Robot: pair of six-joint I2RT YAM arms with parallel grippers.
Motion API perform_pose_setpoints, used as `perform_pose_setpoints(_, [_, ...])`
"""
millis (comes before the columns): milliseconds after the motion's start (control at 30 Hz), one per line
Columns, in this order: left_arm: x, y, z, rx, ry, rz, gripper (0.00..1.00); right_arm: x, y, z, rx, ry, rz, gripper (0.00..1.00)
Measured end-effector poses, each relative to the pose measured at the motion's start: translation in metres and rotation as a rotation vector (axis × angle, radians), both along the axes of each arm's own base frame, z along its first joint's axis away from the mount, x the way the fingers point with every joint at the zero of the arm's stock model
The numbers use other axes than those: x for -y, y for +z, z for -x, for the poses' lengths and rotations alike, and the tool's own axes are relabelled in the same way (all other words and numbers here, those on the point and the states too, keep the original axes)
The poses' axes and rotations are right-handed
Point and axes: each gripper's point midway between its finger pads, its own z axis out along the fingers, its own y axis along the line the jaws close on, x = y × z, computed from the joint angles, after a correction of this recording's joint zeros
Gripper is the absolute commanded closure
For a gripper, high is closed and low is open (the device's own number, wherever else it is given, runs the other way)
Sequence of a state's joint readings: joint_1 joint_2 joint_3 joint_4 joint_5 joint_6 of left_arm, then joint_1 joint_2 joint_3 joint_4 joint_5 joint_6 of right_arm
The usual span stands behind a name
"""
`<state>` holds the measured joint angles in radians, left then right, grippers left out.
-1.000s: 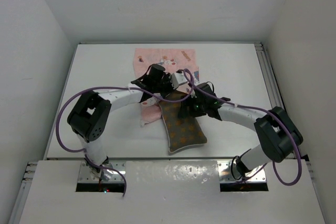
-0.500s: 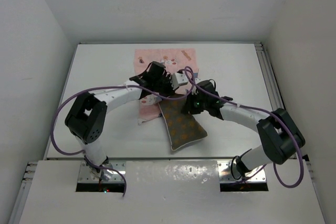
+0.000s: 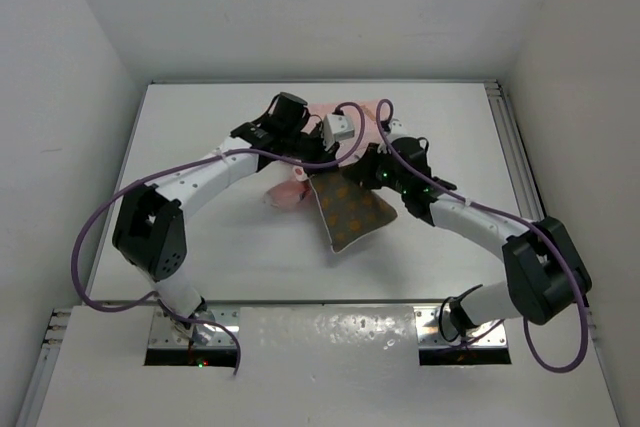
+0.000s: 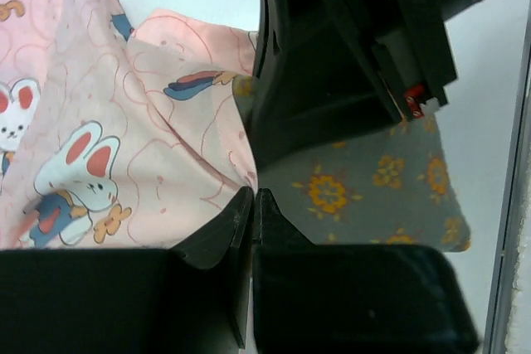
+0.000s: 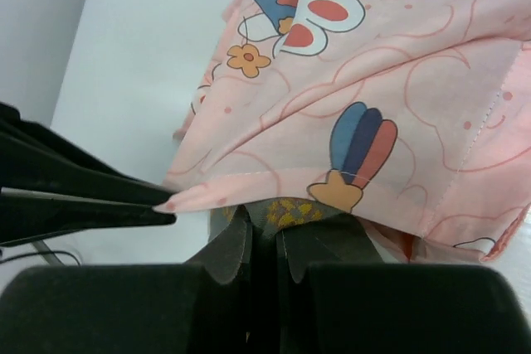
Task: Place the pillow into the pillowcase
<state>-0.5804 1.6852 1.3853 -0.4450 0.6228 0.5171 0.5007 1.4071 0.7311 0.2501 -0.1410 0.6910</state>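
Holding the hem of the pillowcase (image 4: 124,138) pinched in the left gripper (image 4: 253,196), with jaws pressed fully together. Gripping the far edge of the pillow (image 3: 352,212) in the right gripper (image 5: 264,225), jaws nearly closed on it, just under that pink hem. Found near the middle of the table (image 3: 200,127), pillow mostly outside, pillowcase bunched at its far end

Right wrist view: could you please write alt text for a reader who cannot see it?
The right gripper, shut, pinches the edge of the olive, orange-dotted pillow just under the hem of the pink cartoon-printed pillowcase. At the picture's left side, the left gripper pinches that hem above a white table.
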Motion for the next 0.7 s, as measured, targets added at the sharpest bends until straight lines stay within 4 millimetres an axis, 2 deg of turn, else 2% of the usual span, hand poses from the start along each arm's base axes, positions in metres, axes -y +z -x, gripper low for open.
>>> perform_pose_setpoints(100, [-0.002,0.004,-0.001,-0.007,0.001,0.013,1.0,0.002,0.005,-0.009,0.007,-0.042,-0.043,1.0])
perform_pose_setpoints(267, [-0.009,0.006,-0.005,0.013,0.034,-0.009,1.0,0.002,0.015,-0.01,0.027,-0.054,-0.07,1.0])
perform_pose_setpoints(533, [-0.019,0.02,-0.018,0.048,0.096,0.013,1.0,0.007,0.063,-0.003,0.148,-0.054,-0.106,1.0])
perform_pose_setpoints(600, [-0.017,0.025,-0.015,0.042,0.08,0.026,1.0,0.01,0.064,-0.006,0.152,-0.073,-0.104,1.0])
perform_pose_setpoints(700, [-0.011,0.033,-0.009,0.034,0.048,0.044,1.0,0.016,0.049,-0.017,0.093,-0.113,-0.101,1.0])
